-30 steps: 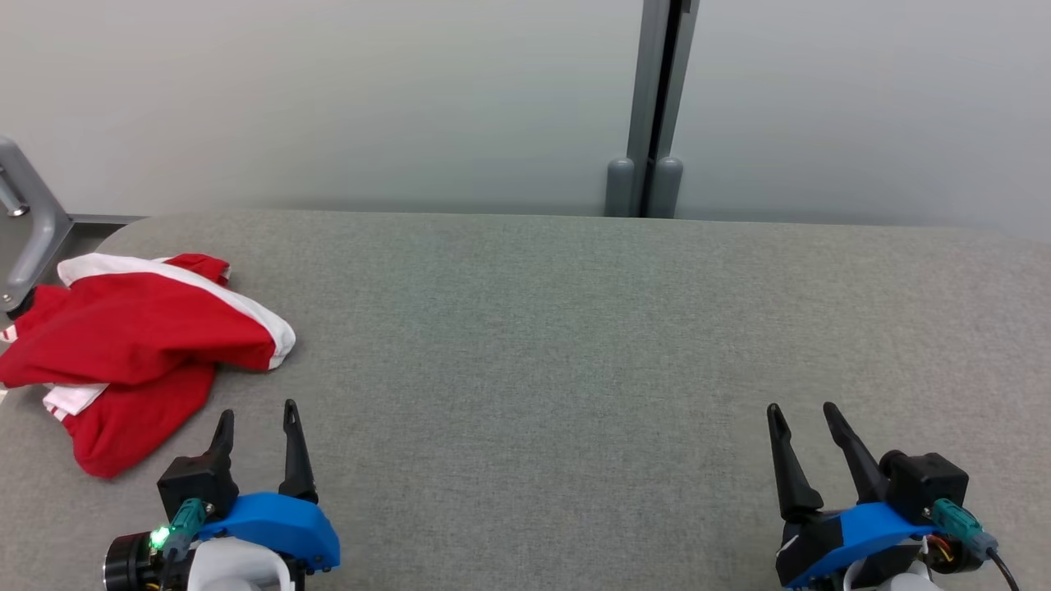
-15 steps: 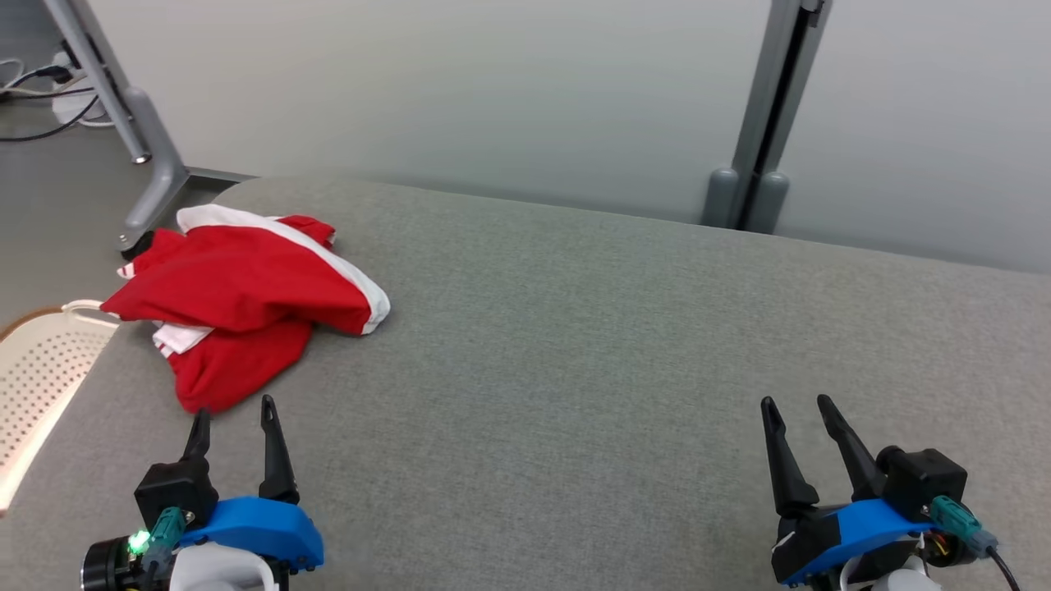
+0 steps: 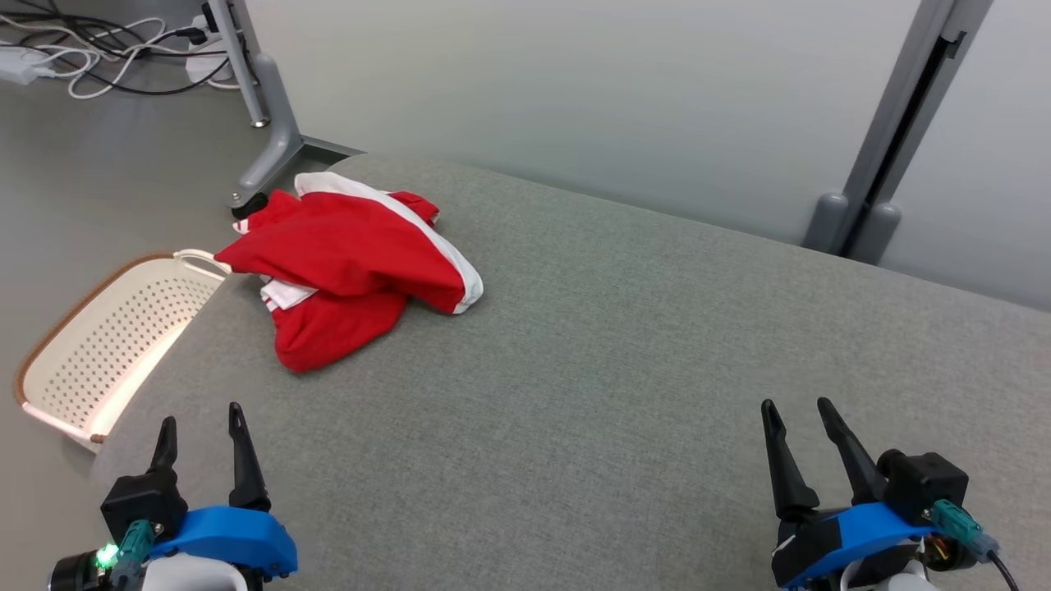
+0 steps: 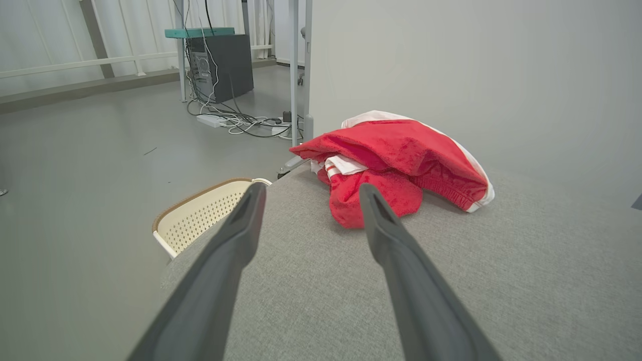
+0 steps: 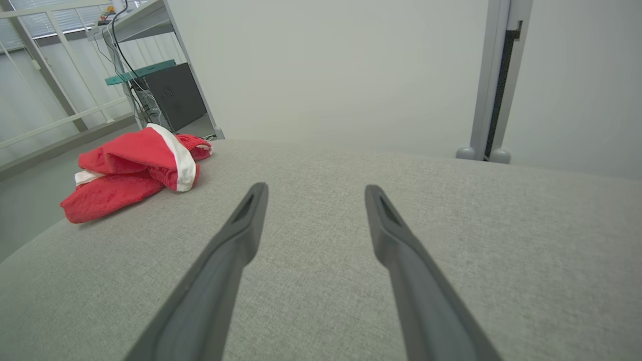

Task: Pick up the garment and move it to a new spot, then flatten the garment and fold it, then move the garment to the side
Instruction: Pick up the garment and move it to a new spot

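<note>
A crumpled red garment (image 3: 349, 271) with white trim lies bunched near the far left corner of the grey cloth-covered table (image 3: 624, 369). My left gripper (image 3: 201, 414) stands open at the table's near left edge, well short of the garment, nothing between its fingers. In the left wrist view the garment (image 4: 401, 160) sits just beyond the open fingertips (image 4: 256, 193). My right gripper (image 3: 795, 406) is open at the near right, far from the garment, which the right wrist view shows at the left (image 5: 135, 173).
A perforated cream laundry basket (image 3: 107, 345) with a brown rim stands on the floor against the table's left edge. A grey table leg (image 3: 271, 131) and loose cables (image 3: 107, 49) lie beyond the corner. A pale partition wall and grey post (image 3: 895, 139) back the table.
The head camera has turned left, so the whole scene shifted right and the basket and floor cables came into view. Both grippers stay open; the garment lies as before.
</note>
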Available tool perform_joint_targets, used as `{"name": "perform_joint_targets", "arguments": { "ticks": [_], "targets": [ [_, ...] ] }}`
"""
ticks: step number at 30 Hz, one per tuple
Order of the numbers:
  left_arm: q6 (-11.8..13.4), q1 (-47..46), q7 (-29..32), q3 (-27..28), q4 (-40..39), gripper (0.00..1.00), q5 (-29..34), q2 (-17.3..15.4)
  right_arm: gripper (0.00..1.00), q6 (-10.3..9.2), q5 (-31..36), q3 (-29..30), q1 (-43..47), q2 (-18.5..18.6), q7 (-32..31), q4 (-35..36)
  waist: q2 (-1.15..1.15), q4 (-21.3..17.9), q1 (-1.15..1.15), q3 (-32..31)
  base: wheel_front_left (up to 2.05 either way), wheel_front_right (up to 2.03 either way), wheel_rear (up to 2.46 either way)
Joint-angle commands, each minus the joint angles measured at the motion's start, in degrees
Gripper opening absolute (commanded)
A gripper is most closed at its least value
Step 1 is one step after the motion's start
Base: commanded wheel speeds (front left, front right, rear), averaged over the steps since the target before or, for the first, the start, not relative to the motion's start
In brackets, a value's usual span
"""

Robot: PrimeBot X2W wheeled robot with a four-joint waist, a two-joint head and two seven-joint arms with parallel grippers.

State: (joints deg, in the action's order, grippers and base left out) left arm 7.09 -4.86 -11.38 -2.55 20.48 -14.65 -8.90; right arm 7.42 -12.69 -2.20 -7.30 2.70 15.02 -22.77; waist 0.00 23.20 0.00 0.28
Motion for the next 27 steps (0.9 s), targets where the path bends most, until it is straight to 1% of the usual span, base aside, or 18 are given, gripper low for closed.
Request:
{"name": "perform_joint_targets", "arguments": {
  "ticks": [1, 6, 13, 21, 27],
  "targets": [
    [0.27, 0.06, -0.23, 0.16, -0.28, 1.00, -0.20, -0.44, 1.00, 0.13, -0.02, -0.07, 0.55, 0.34, 0.24, 0.21, 0.00, 0.71, 0.00, 0.24, 0.00, 0.00, 0.00],
    [0.46, 0.81, -0.15, 0.38, -0.99, 1.00, -0.37, -1.16, 1.00, 0.13, -0.16, -0.05, 1.11, 0.36, 0.24, -0.05, 0.00, 2.73, 0.00, -0.05, 0.00, 0.00, 0.00],
    [0.96, 1.32, -0.37, 0.91, -1.30, 1.00, -1.05, -1.25, 1.00, 0.14, -0.41, -0.51, 1.24, 0.34, 0.24, -0.41, 0.00, 3.60, 0.00, -0.47, 0.00, 0.00, 0.00],
    [1.06, 0.75, -0.79, 1.12, -1.07, 1.00, -1.89, -1.53, 1.00, 0.13, 0.06, -0.89, 1.01, 0.35, 0.24, -0.30, 0.00, 2.63, 0.00, -0.20, 0.00, 0.00, 0.00],
    [0.26, -2.97, -1.24, 2.63, -0.50, 1.00, -3.26, -3.15, 1.00, 0.13, 1.97, -0.23, -0.35, 0.36, 0.24, 1.24, 0.00, 0.58, 0.00, 1.94, 0.00, 0.00, 0.00]
  ]
}}
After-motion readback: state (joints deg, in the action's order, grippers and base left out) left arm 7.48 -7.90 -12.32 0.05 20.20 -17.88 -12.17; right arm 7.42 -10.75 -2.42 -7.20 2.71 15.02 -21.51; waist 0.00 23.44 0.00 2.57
